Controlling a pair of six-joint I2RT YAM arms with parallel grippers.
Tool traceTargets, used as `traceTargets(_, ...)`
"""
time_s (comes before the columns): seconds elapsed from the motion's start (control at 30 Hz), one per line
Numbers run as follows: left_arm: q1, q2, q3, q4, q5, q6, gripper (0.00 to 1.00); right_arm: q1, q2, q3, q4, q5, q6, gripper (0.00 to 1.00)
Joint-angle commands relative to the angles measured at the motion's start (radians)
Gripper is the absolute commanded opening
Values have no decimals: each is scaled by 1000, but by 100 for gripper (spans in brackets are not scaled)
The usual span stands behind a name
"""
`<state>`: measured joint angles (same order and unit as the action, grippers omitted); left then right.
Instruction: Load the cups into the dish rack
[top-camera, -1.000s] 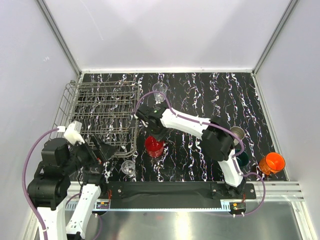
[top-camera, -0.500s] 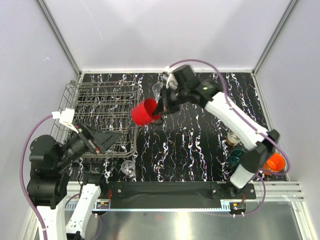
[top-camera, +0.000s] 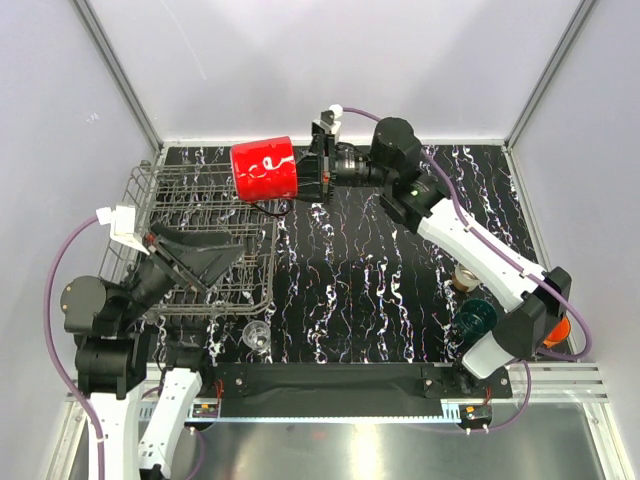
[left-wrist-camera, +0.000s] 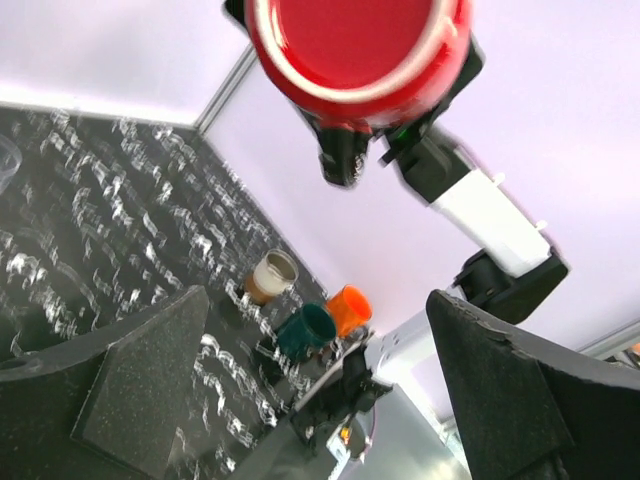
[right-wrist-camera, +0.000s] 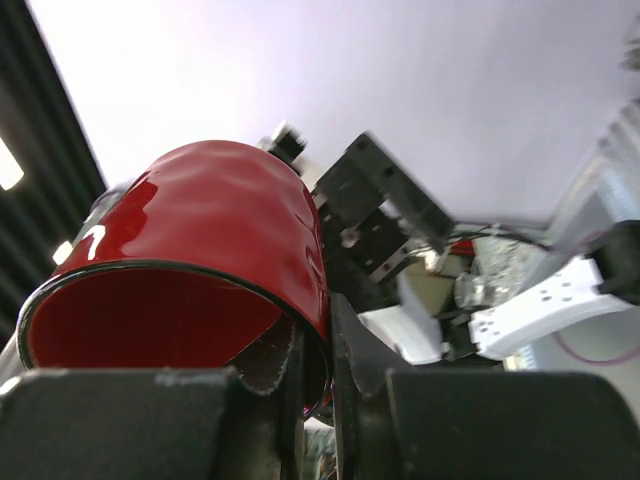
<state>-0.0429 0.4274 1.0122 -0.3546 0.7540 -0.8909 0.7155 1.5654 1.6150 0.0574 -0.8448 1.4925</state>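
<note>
Right gripper (top-camera: 303, 180) is pinching the red cup (top-camera: 264, 170) by its rim, holding it sideways above the dish rack's (top-camera: 150, 195) far-right corner, base facing the rack; left gripper (top-camera: 195, 262) is gaping empty.

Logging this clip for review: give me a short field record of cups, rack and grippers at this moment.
right gripper: shut on red cup, held aloft on its side
left gripper: open, above dish rack
dish rack: no cup visible inside
on table: clear cup, cream cup, dark green cup, orange cup
</note>
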Motion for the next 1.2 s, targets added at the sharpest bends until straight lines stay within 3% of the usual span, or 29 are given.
traceTargets(0.0,3,30,-26,249,16,-89,99,55,14,7,301,-39,199,0)
traceTargets(0.23,3,73,-18,318,16,-71,88,98,31,-40,392,-11,285,0)
traceTargets(0.4,2,82,-27,350,41,-91,80,102,39,-50,366,7,287,0)
traceTargets(0.73,1,120,-24,299,103,-118,66,130,97,28,257,6,220,0)
traceTargets(1.03,1,152,-3,212,146,-109,44,140,133,80,194,0,143,0)
traceTargets(1.17,1,155,-7,207,145,-109,42,150,151,95,194,-7,137,0)
